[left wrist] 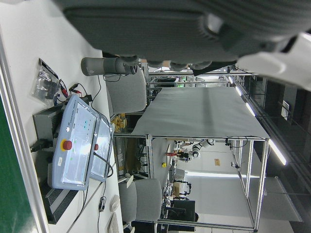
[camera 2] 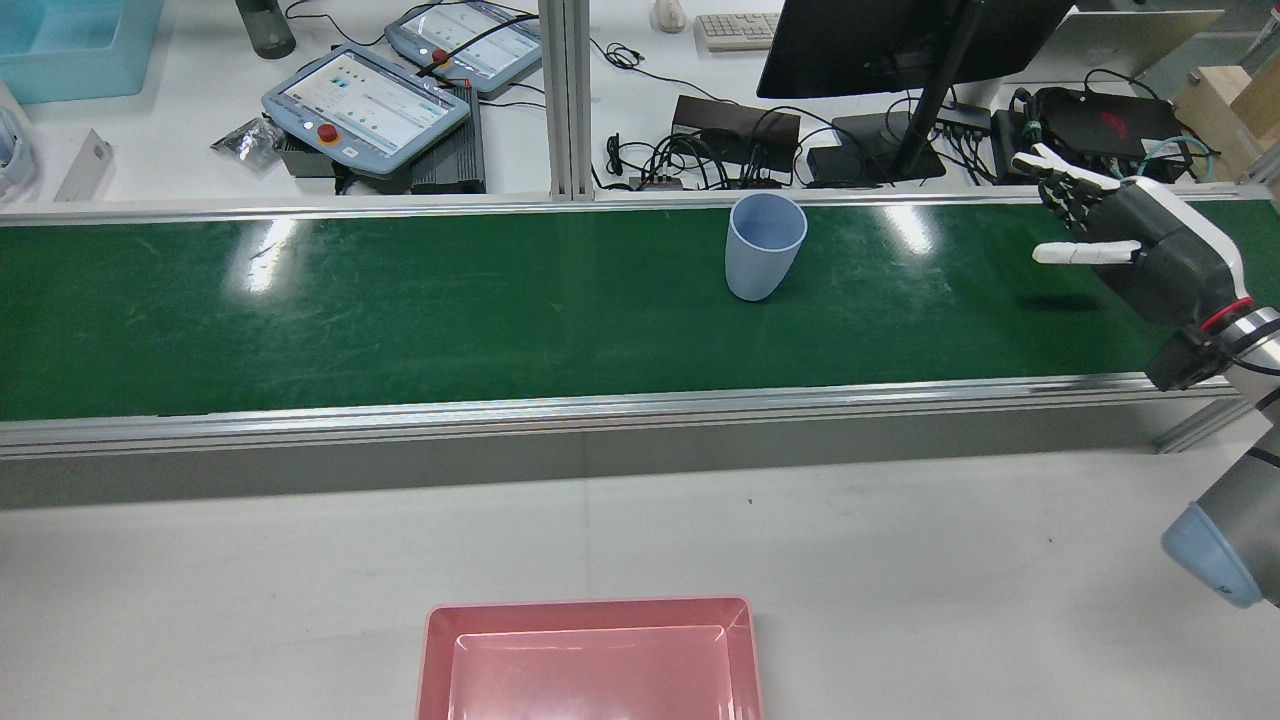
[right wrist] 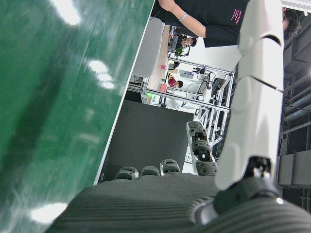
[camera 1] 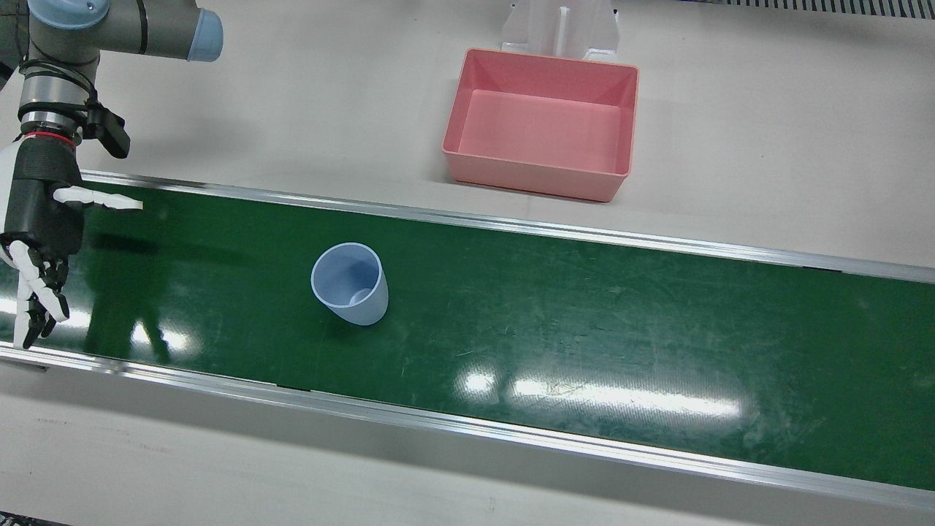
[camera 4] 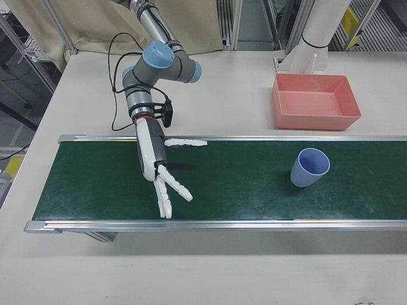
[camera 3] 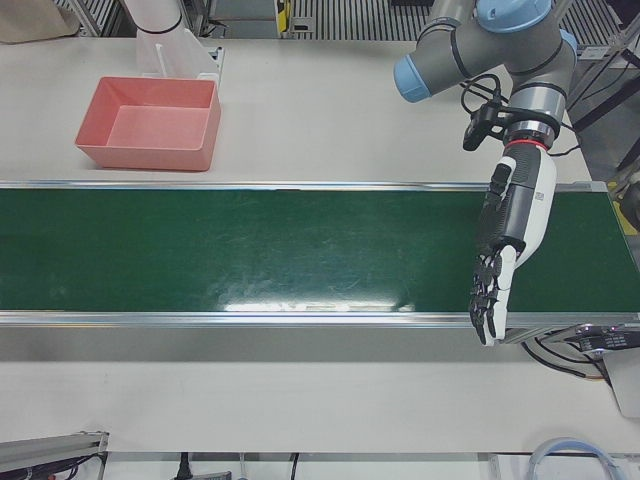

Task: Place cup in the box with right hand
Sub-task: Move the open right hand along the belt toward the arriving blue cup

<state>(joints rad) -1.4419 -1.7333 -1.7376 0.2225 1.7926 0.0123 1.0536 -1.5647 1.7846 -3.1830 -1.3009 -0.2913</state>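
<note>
Here the right hand (camera 4: pixel 156 166) hangs over the glossy green conveyor belt (camera 1: pixel 584 321) near one end of it, fingers spread and straight, thumb held out sideways, with nothing in its grasp. The pale blue plastic cup (camera 1: pixel 350 283) stands upright on the belt, mouth up, well apart from this hand along the belt's length; the green surface between hand and cup is bare. The belt is bounded on both long sides by low silver aluminium rails (camera 1: pixel 511 226), and the right hand's fingertips reach close to the rail on the operators' side. The shallow pink rectangular plastic box (camera 1: pixel 540 124) sits on the pale grey tabletop (camera 1: pixel 329 109) across the rail on the robot's side, farther from the right hand than the cup is, open side up and with nothing inside. Just behind the box stands a white pedestal base (camera 1: pixel 561 29). Between cup and box lie only the rail and bare tabletop.

The left hand (camera 3: pixel 505 250) hangs over the opposite end of the belt, fingers extended and pointing down toward the operators' rail, holding nothing, well away from cup and box. Beyond the far rail from the robot, the rear view shows two teach pendants (camera 2: pixel 365 95), a tangle of black cables (camera 2: pixel 700 150) and a black monitor (camera 2: pixel 880 40).
</note>
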